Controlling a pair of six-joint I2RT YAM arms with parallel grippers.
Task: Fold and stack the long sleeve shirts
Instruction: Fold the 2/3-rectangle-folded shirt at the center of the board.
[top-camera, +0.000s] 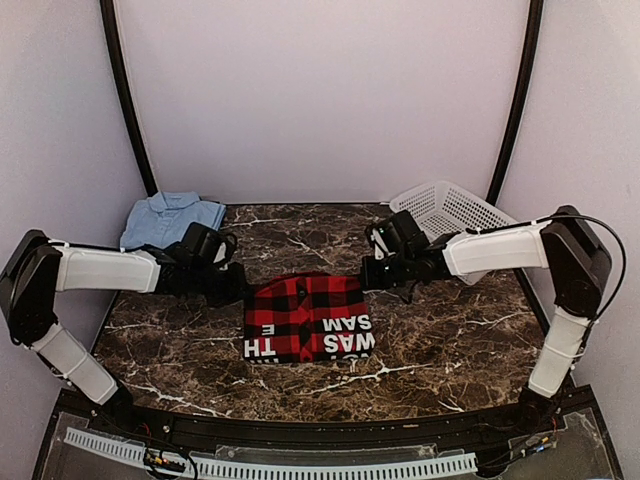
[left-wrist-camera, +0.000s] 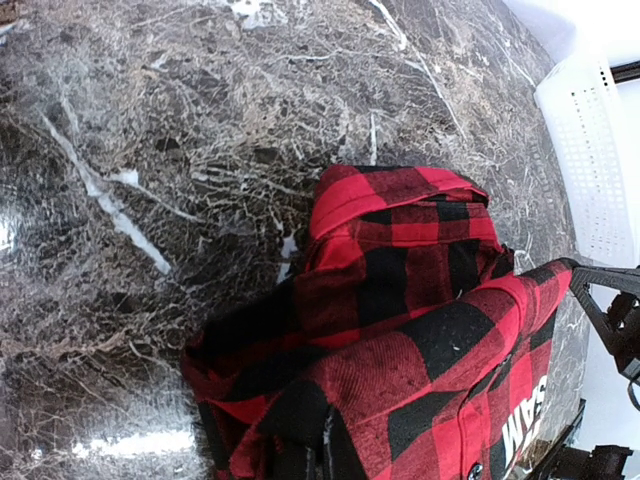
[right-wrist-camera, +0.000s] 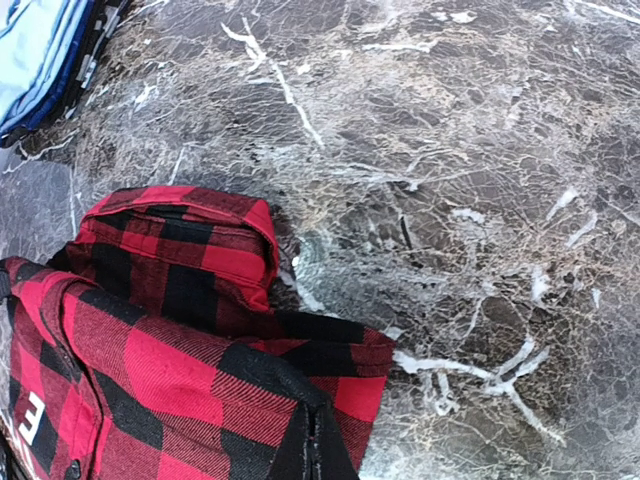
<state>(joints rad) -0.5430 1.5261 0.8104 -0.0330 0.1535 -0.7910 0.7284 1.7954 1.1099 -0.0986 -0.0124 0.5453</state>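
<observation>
- One check shirt is lying in the middle.
- One light blue shirt is sitting back left, with one darker blue shirt showing beneath it.
- One basket is standing back right.
- Two arms, left arm and right arm, are reaching in.

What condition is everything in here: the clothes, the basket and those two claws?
red shirt: folded, far corners pinched by both claws
blue shirt: folded, lying far left
basket: upright, far right
left claw: shut on red shirt
right claw: shut on red shirt
</observation>
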